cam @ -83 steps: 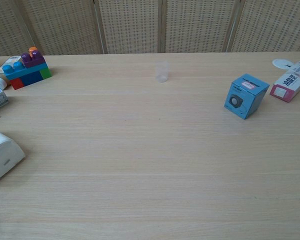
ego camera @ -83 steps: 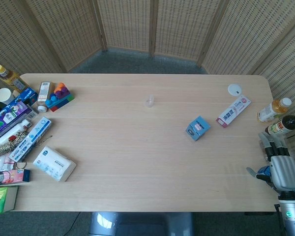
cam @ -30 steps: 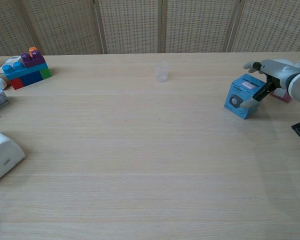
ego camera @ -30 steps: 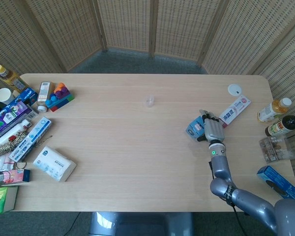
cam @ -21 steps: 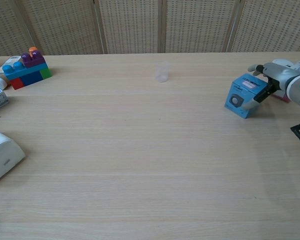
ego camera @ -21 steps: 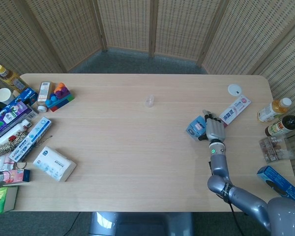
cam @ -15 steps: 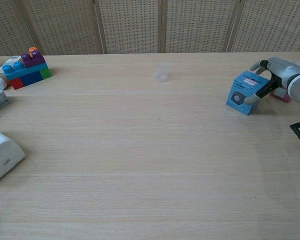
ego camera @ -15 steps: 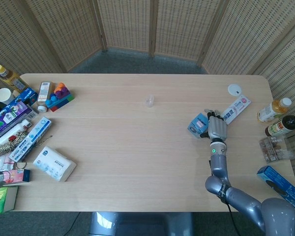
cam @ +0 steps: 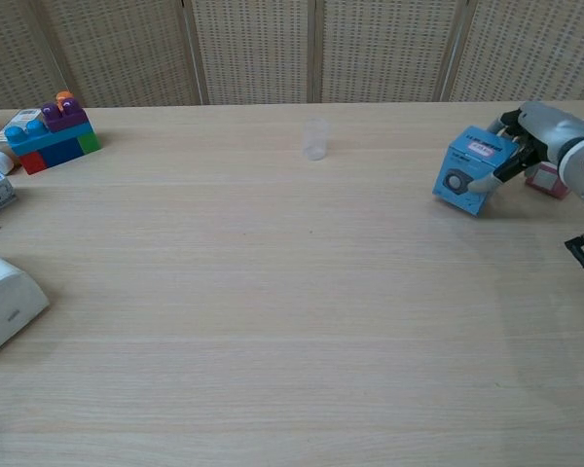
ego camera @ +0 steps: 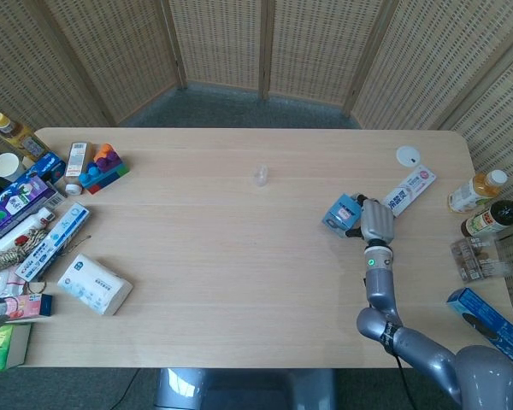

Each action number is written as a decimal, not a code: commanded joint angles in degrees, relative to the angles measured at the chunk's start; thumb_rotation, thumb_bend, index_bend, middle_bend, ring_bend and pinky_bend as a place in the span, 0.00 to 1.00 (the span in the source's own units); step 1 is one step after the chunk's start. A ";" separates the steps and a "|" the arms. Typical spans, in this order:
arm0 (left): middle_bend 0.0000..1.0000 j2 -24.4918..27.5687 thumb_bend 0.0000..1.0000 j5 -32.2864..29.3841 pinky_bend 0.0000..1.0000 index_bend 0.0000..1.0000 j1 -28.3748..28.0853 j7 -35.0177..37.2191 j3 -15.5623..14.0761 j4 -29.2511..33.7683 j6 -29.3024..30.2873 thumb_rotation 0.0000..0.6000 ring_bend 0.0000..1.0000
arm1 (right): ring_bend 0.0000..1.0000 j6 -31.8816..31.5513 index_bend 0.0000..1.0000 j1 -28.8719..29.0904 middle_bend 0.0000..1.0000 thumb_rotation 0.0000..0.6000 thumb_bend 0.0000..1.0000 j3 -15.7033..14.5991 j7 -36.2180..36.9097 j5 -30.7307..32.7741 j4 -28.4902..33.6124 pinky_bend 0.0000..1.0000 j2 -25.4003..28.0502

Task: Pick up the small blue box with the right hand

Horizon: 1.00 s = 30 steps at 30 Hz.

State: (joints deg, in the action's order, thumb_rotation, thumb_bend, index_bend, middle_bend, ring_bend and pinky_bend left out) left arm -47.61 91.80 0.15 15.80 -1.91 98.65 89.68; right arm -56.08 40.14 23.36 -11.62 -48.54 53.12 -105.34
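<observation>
While tilted, blue box [cam: 470,172] sits between fingers [cam: 498,167]

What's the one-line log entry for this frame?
stage: grasp | right hand: holds blue box | box: tilted, by toothpaste box | left hand: not in view

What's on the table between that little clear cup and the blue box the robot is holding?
Nothing: both views show only bare wood between the clear cup and the small blue box, which the right hand grips.
</observation>
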 commanded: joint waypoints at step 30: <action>0.00 0.96 0.11 4.31 0.00 0.12 1.02 2.01 -1.18 0.04 3.29 1.00 0.00 | 0.29 -18.56 0.40 -2.89 0.45 1.00 0.02 8.71 -10.68 -1.82 55.19 0.47 26.51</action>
State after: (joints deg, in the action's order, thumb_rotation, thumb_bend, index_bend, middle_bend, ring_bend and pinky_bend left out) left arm -46.63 96.10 1.18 17.83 -3.08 98.66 92.98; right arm -74.54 37.15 32.02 -22.20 -50.43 108.21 -78.91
